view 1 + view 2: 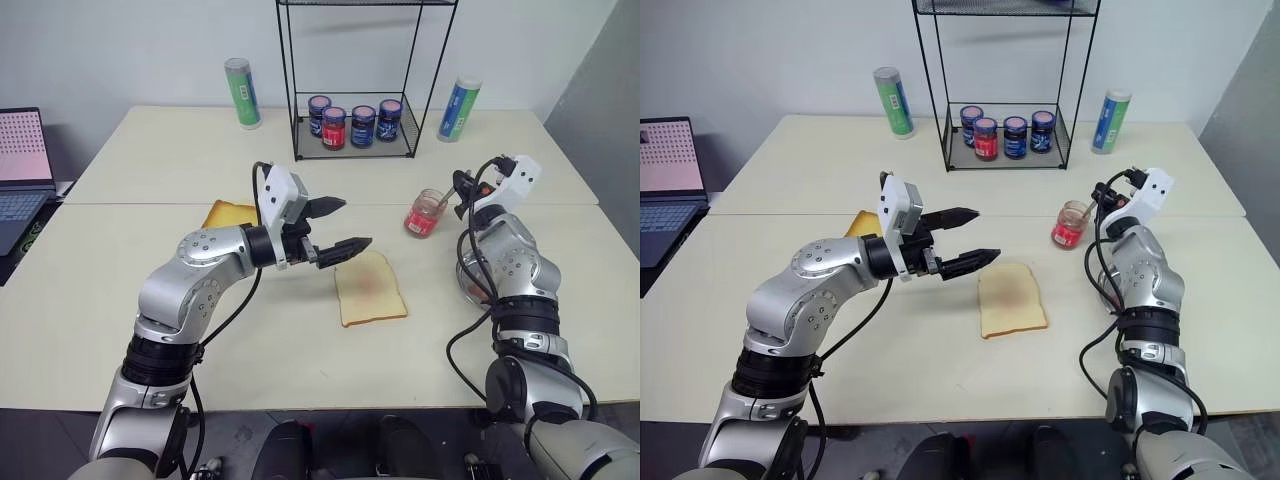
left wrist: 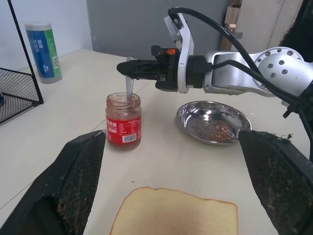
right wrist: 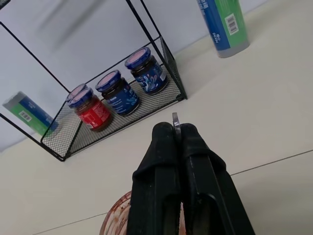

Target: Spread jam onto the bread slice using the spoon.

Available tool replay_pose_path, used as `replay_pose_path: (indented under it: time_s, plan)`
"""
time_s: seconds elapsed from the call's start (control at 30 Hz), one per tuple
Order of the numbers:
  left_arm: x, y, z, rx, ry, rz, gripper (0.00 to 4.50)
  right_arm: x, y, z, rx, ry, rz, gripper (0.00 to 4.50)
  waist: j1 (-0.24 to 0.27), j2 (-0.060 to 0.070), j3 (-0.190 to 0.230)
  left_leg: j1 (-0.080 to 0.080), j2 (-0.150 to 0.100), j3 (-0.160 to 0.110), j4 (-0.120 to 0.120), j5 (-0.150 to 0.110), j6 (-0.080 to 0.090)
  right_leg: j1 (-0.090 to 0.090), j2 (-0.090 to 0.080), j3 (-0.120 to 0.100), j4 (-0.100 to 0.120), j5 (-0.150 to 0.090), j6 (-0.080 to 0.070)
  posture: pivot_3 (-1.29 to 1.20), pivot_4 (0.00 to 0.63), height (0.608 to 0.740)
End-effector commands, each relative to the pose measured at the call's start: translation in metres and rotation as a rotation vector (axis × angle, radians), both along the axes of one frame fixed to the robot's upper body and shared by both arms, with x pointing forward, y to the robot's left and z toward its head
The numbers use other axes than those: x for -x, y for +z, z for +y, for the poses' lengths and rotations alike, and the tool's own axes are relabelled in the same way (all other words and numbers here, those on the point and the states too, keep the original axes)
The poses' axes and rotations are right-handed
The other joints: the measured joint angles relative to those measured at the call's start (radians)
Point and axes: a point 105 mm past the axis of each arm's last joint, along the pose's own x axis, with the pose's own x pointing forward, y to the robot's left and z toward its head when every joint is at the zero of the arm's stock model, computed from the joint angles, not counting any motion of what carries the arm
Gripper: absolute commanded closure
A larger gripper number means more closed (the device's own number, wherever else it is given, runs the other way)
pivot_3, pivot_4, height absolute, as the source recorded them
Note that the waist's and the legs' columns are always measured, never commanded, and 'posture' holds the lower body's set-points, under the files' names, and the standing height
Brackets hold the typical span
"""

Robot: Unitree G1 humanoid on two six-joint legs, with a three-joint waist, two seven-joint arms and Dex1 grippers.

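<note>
The bread slice (image 1: 370,290), pale with a faint pink smear, lies flat on the table in front of me. My left gripper (image 1: 355,223) hovers open just left of its far corner, holding nothing. The small clear jar of red jam (image 1: 424,215) stands beyond the slice to the right. My right gripper (image 2: 126,68) is level above the jar, shut on the handle of the silver spoon (image 2: 129,88). The spoon hangs down into the jar's mouth, and its bowl is hidden inside. In the right wrist view the handle's end pokes out between the shut fingers (image 3: 161,147).
A round steel dish (image 2: 213,121) with red smears sits to the right of the jar, under my right arm. A toasted slice (image 1: 230,213) lies behind my left arm. At the back stand a wire rack (image 1: 355,125) with several jars, a green can (image 1: 243,93) and a blue can (image 1: 459,108). A laptop (image 1: 22,165) is far left.
</note>
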Motion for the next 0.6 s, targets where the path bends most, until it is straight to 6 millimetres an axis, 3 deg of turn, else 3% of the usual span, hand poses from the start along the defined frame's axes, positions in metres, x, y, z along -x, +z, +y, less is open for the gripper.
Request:
replay_pose_path:
  time_s: [0.03,0.6]
  plan:
    - [0.001,0.010,-0.001,0.009,-0.005,-0.056,0.00,0.002,0.033,-0.007,-0.058,-0.018,-0.083,4.44,0.000,0.000,0.000,0.000,0.000,0.000,0.000,0.000,0.000,0.000,0.000,0.000,0.000,0.000,0.000,0.00,0.150,0.740]
    - [-0.001,0.008,0.004,0.002,0.005,-0.054,0.00,0.000,0.029,-0.021,-0.343,-0.058,-0.018,4.44,0.000,0.000,0.000,0.000,0.000,0.000,0.000,0.000,0.000,0.000,0.000,0.000,0.000,0.000,0.000,0.00,0.150,0.740]
